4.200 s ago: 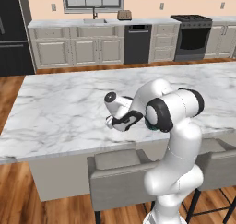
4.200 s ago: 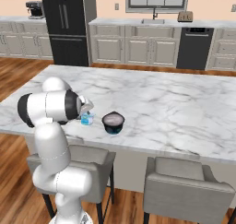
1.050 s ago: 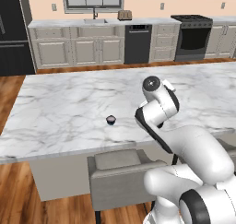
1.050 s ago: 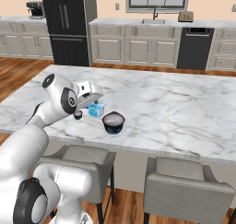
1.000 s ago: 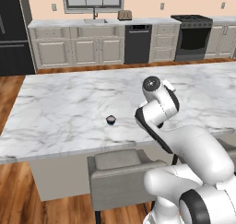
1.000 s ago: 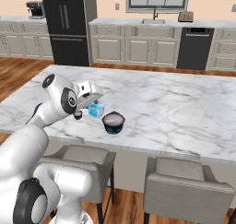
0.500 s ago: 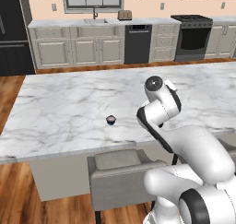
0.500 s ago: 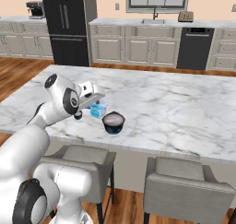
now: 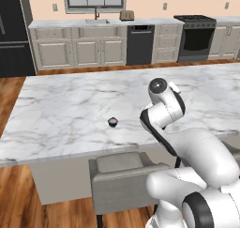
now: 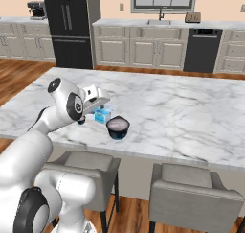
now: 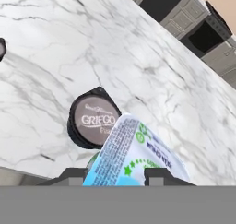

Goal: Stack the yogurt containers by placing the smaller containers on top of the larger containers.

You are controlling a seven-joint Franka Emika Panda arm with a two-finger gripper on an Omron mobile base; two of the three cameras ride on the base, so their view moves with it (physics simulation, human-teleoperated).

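Since 4.2 s ago the arm has swung up and lifted the blue cup [image 10: 102,114] off the counter; over the last second it barely shifts. Gripper [image 11: 116,176] is clamped on the blue cup, label side toward the hand camera. Cup hangs above the marble island [image 10: 191,112], just left of the wide dark tub [image 10: 117,127] in the right base view. Tub lid reads "GRIEGO". Tiny dark cup [image 9: 113,122] sits alone on the marble, apart from the others.

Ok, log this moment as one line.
gripper: shut on blue cup | cup: lifted off counter, beside tub | tiny cup: apart on counter | stacked: none
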